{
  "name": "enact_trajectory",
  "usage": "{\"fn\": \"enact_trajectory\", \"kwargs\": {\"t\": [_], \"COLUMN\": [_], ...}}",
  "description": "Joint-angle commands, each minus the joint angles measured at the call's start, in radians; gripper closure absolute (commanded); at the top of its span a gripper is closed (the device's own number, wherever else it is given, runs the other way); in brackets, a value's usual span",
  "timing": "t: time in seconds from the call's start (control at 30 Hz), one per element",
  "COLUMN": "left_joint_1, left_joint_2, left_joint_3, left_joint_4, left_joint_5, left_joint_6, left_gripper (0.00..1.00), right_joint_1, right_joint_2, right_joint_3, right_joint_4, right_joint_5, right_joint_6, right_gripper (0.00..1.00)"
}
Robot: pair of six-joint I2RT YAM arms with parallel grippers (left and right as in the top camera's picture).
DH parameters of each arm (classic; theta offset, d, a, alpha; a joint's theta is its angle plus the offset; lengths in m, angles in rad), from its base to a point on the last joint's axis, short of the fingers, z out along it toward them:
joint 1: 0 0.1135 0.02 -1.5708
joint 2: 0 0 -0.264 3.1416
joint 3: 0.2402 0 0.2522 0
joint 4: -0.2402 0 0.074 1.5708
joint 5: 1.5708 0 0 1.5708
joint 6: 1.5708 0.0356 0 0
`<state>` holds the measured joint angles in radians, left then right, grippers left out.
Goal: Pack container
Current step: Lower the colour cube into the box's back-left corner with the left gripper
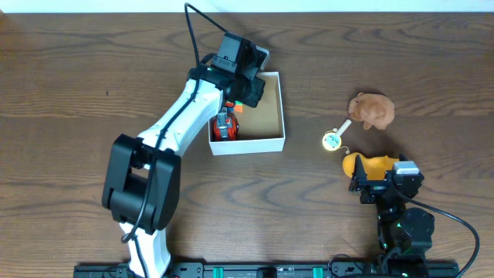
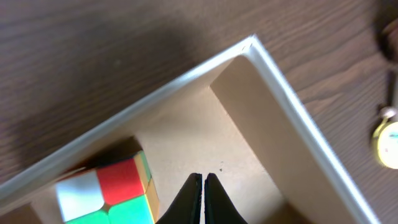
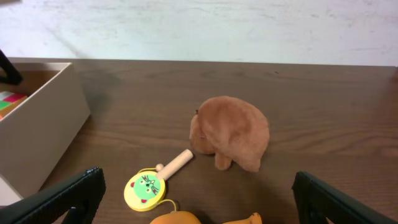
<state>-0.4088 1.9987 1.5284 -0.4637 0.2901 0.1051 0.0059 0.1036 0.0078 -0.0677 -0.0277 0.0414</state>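
Observation:
The container (image 1: 272, 143) is a shallow white box with a tan bottom, near the table's middle. It holds a colour cube (image 2: 106, 190) and a red-orange toy (image 1: 225, 125). My left gripper (image 2: 203, 177) is shut and empty inside the box (image 2: 186, 134), just right of the cube. My right gripper (image 3: 199, 205) is open, low over an orange toy (image 1: 369, 164). A brown plush (image 1: 372, 110) and a small yellow-green paddle toy (image 1: 333, 137) lie ahead of it; the right wrist view also shows the plush (image 3: 233, 132), the paddle (image 3: 146, 188) and the box's wall (image 3: 37, 134).
The dark wooden table (image 1: 77, 77) stretches around the box. A white wall (image 3: 199, 28) stands behind the table's far edge. The left arm (image 1: 166, 135) reaches across the left half of the table to the box.

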Motion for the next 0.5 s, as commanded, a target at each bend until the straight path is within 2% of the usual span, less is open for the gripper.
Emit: {"fn": "enact_trajectory", "kwargs": {"t": [0.0, 0.17, 0.37, 0.47], "left_joint_1": [0.002, 0.002, 0.002, 0.002], "left_joint_2": [0.042, 0.061, 0.077, 0.087], "left_joint_3": [0.007, 0.007, 0.007, 0.007], "left_joint_4": [0.002, 0.003, 0.002, 0.001], "left_joint_5": [0.012, 0.004, -0.109, -0.120], "left_joint_6": [0.082, 0.138, 0.139, 0.173], "left_gripper": [0.94, 0.94, 0.94, 0.94], "right_joint_1": [-0.008, -0.008, -0.008, -0.008], "right_joint_2": [-0.003, -0.003, -0.003, -0.003], "right_joint_3": [-0.002, -0.002, -0.002, -0.002], "right_joint_4": [-0.003, -0.003, -0.003, -0.003], "right_joint_5": [-0.006, -0.006, -0.006, -0.006], "right_joint_6": [0.006, 0.006, 0.006, 0.006], "right_gripper": [0.01, 0.01, 0.01, 0.01]}}
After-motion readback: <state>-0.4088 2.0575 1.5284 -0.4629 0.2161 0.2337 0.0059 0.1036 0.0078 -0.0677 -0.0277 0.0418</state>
